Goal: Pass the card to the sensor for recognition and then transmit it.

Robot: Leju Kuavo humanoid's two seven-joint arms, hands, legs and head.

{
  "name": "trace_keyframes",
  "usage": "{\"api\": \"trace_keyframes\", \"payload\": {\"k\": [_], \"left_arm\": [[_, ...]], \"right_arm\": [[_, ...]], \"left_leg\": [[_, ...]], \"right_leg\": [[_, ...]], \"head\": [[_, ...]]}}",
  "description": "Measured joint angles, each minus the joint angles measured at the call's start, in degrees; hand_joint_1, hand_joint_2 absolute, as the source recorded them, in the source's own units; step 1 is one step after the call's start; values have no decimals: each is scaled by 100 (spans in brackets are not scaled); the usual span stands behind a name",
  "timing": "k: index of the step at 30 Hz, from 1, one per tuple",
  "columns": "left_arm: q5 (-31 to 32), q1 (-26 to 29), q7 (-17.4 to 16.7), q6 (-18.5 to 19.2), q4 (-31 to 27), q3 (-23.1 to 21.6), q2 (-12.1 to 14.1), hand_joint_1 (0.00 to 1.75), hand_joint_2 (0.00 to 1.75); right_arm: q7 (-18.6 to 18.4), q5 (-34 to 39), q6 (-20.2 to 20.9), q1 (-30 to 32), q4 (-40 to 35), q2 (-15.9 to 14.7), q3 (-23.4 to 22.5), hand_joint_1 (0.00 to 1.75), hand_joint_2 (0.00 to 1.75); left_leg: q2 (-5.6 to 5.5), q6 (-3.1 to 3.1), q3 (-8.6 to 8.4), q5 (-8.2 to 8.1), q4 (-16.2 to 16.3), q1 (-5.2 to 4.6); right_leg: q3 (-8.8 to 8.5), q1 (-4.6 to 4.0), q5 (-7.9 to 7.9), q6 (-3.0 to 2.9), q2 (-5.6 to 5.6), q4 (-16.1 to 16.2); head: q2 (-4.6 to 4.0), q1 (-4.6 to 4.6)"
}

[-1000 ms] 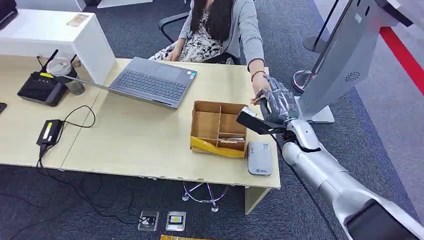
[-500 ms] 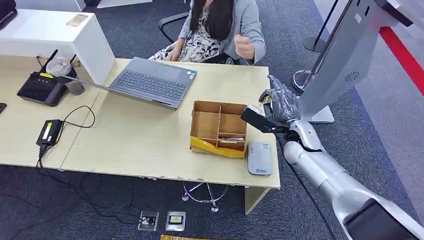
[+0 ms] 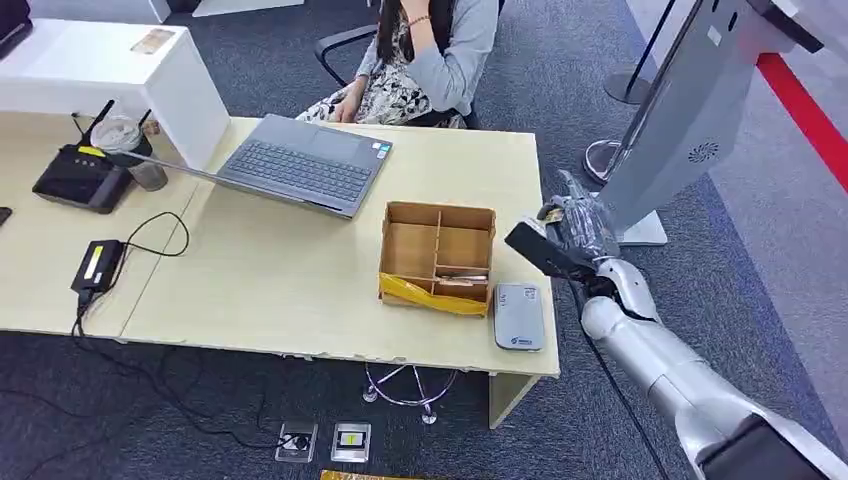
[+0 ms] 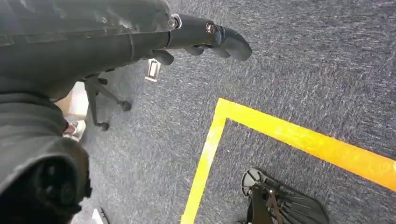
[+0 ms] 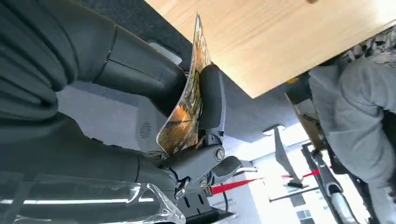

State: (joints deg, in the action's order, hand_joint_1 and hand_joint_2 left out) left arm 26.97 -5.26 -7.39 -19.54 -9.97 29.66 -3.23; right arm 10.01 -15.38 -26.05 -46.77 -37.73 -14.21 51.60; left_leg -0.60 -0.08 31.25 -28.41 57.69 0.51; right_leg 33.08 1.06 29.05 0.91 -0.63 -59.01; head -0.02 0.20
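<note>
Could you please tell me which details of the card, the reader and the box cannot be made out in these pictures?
- Card: right wrist view shows it edge-on in the right hand; the fingers hide part of it, print unreadable.
- Card reader: head view, label too small.
- Box: head view, contents unclear behind its walls.

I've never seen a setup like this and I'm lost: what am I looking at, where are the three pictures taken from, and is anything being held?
It is a humanoid robot. The head view looks down from its body onto a desk. The two others come from cameras at its wrists. On the desk lie a laptop, a divided cardboard box and a small grey card reader; a person sits behind. The right robot hand, beside the desk's end, pinches a printed card. The left robot hand hangs over carpet, holding nothing.
</note>
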Motion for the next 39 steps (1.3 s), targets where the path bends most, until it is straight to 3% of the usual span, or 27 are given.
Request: {"api": "trace_keyframes", "payload": {"k": [9,19,30,39], "left_arm": [[48,20,61,-65,0,4,0,0,0],[33,13,-85,-162,2,37,-59,0,0],[120,13,-114,-155,2,39,-98,0,0],[122,12,-105,-205,2,39,-140,0,0]], "right_arm": [[-196,386,-231,700,-699,-432,42,175,175],[-321,439,-258,1203,-1444,-719,135,175,175],[-503,321,-151,1469,-2017,-883,282,175,175],[-494,273,7,1545,-2046,-909,450,175,175]], "left_leg": [[11,1,2,-5,0,0],[17,-1,-3,-8,-1,0],[18,-2,-3,-10,-1,0],[19,-2,-2,-10,-1,0]], "right_leg": [[2,0,0,0,8,0],[2,0,0,0,20,1],[3,0,0,0,22,1],[2,0,0,0,24,1]], "head": [[0,-2],[0,-2],[0,0],[2,0]]}}
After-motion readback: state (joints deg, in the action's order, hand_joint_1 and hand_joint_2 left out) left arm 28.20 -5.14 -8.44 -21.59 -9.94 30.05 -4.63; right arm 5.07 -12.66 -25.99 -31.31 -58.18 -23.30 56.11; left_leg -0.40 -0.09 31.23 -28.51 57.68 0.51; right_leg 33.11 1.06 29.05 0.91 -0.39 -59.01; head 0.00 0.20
